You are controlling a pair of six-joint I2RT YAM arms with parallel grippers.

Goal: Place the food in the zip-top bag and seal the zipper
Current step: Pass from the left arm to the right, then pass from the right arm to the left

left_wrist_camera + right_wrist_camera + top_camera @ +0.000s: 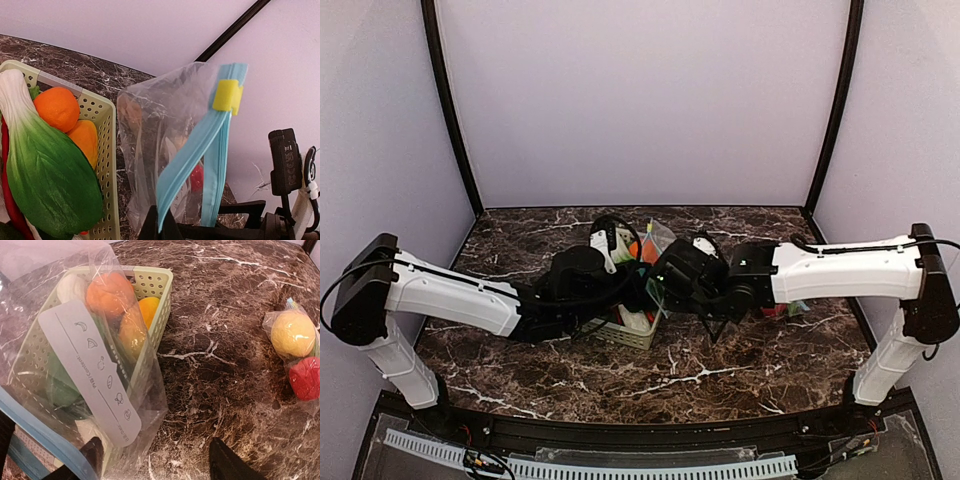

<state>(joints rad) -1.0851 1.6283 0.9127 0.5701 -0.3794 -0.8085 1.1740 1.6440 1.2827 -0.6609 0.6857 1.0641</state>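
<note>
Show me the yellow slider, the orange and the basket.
yellow slider (227, 95): left wrist view, its front face.
orange (58, 108): left wrist view, its rounded top.
basket (109, 150): left wrist view, its perforated wall.

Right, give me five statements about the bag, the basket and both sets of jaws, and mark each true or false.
1. The left jaws are shut on the blue zipper strip of the zip-top bag. True.
2. The yellow slider sits down at the left jaws. False: it is at the strip's far upper end.
3. The basket is empty. False: it holds an orange, leafy greens and more.
4. A second small bag with a yellow and a red item inside lies on the table, apart from the basket. True.
5. The right jaws are clamped shut. False: they stand wide apart.
</note>
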